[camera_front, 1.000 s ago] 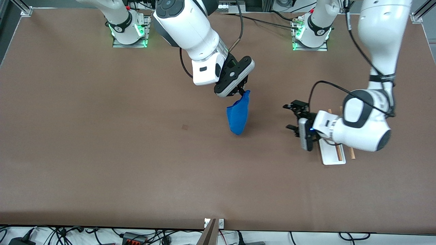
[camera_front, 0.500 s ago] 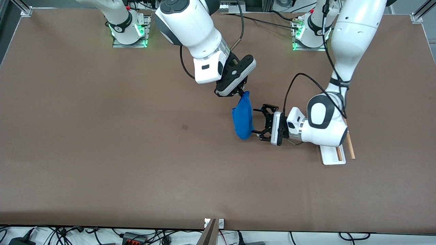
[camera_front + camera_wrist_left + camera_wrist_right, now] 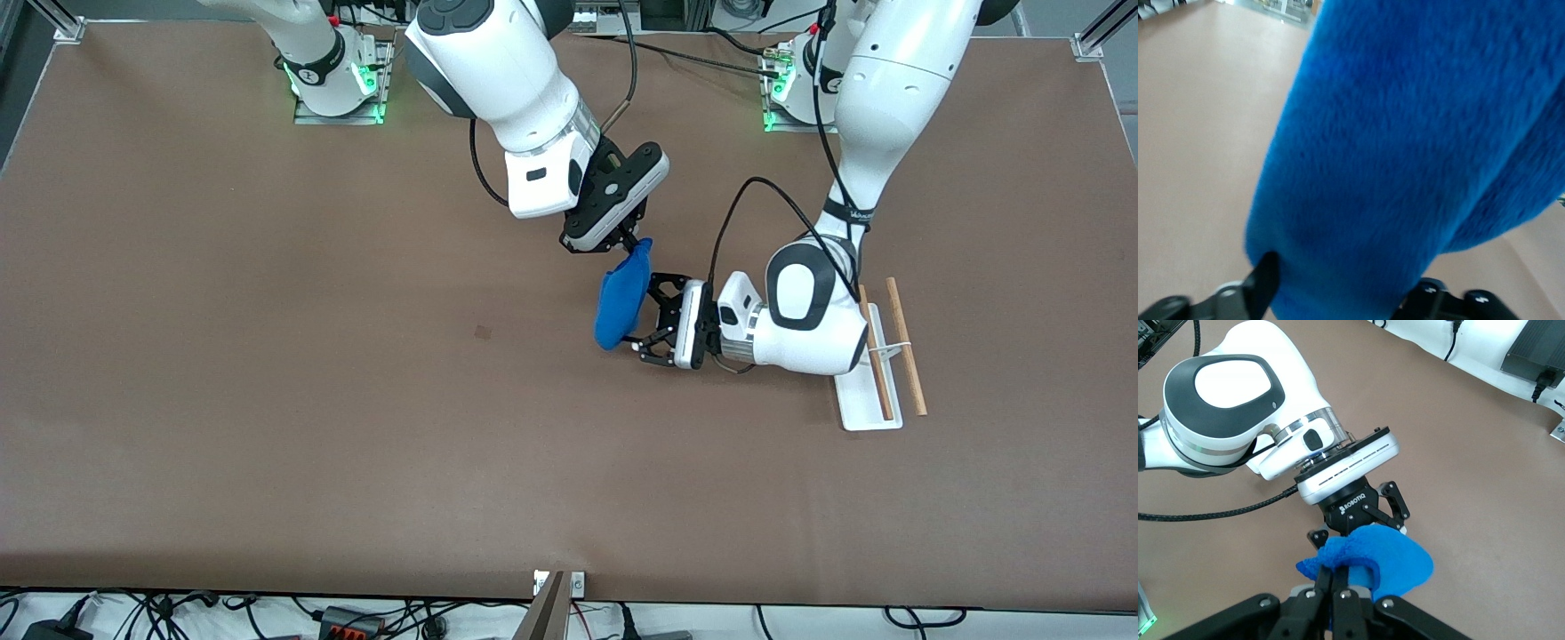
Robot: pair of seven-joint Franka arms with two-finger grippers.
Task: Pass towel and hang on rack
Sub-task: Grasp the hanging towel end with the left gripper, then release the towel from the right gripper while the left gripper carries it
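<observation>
Nearest the front camera, toward the left arm's end of the brown table [image 3: 267, 427], stands the small rack [image 3: 876, 373]: a flat white rectangular base with a thin white frame carrying two parallel light-brown wooden rods. Nothing hangs on it.

Farther from the camera, over the middle of the table, the two arms meet. The left arm reaches in low from the rack's end, its wrist turned sideways. The left end effector [image 3: 642, 324] has its black fingers [image 3: 1261, 283] spread on either side of the lower half of the towel [image 3: 621, 298], a small bright blue plush microfibre cloth. In the left wrist view the blue pile fills much of the frame, with a finger at each edge of the cloth; I cannot tell whether the fingers are pressing on it.

The towel hangs in the air as a narrow bunched fold, clear of the table. Its top corner is pinched by the right end effector [image 3: 633, 240], whose fingers are pressed together on the cloth. In the right wrist view the towel [image 3: 1371, 563] bulges out just past those fingertips, with the left end effector [image 3: 1361, 520] right against it.

The right arm comes down from its base at the table's farthest edge.
</observation>
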